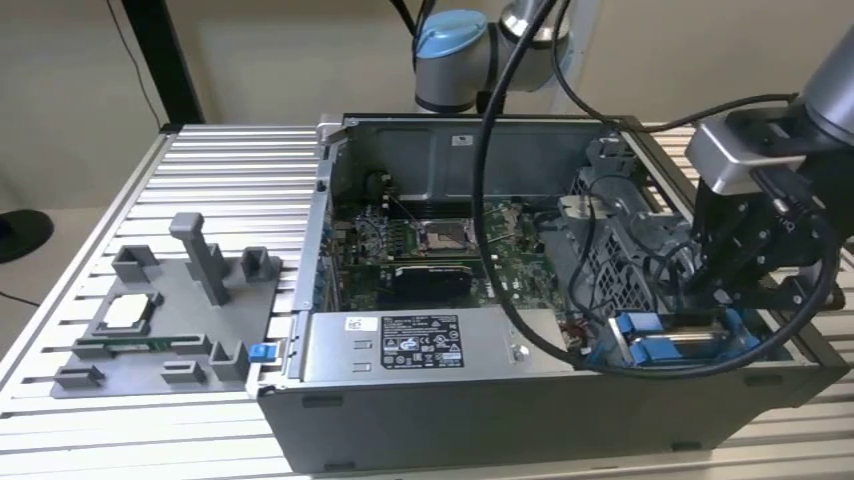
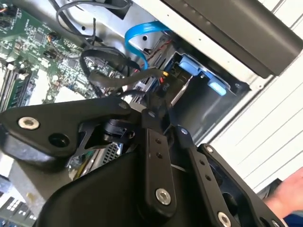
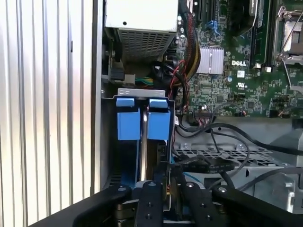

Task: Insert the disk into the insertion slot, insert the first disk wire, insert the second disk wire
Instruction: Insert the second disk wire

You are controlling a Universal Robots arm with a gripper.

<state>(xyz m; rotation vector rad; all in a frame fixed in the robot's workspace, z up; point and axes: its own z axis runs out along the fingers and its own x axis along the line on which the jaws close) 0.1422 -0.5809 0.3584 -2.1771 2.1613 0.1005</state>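
the disk [image 3: 142,142], standing on edge in its blue carrier [image 3: 129,124], sits down inside the insertion slot [image 1: 687,345] at the computer case's [image 1: 534,420] front corner on the exterior view's right, beside the perforated fan cage [image 1: 621,270]. the end effector [image 1: 727,300] hangs just above it among black cables [image 3: 213,165]; how far its fingers are open cannot be told. a blue flat cable [image 2: 137,35] loops nearby. the power-supply box [image 1: 414,345] lies alongside, inside the case.

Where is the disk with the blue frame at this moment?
The disk sits in the insertion slot at the case's front corner on the exterior view's right, beside the power supply box and just below the gripper.
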